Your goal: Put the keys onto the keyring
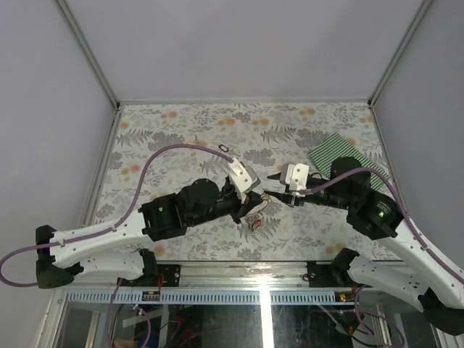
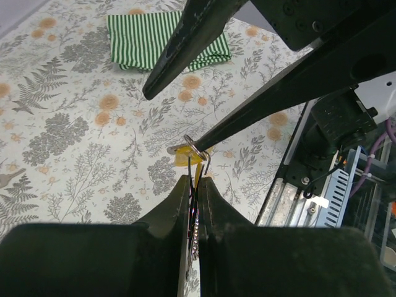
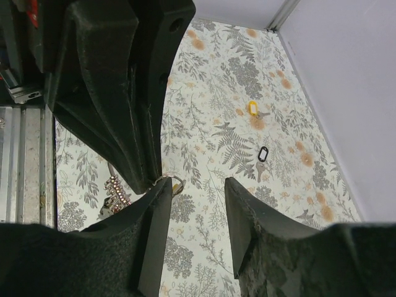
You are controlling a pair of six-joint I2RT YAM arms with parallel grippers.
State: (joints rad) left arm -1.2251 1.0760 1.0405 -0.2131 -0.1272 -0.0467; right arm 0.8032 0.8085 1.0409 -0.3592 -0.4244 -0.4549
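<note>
Silver thin-wire keyring (image 2: 197, 147) is pinched in the clenched left hand (image 2: 195, 182) above the floral-patterned counter (image 2: 74, 124), with something yellow beside it, perhaps a key head. Right hand (image 3: 196, 184) is released, one finger against the ring. A yellow-headed metal key (image 3: 252, 108) and a black-headed metal key (image 3: 263, 154) lie well apart on the counter.

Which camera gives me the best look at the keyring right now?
The left wrist view: the keyring sits mid-frame, just above the shut left gripper, with a yellow key beside it. The right wrist view shows only a small arc of it. From the top camera it is too small to make out.
</note>
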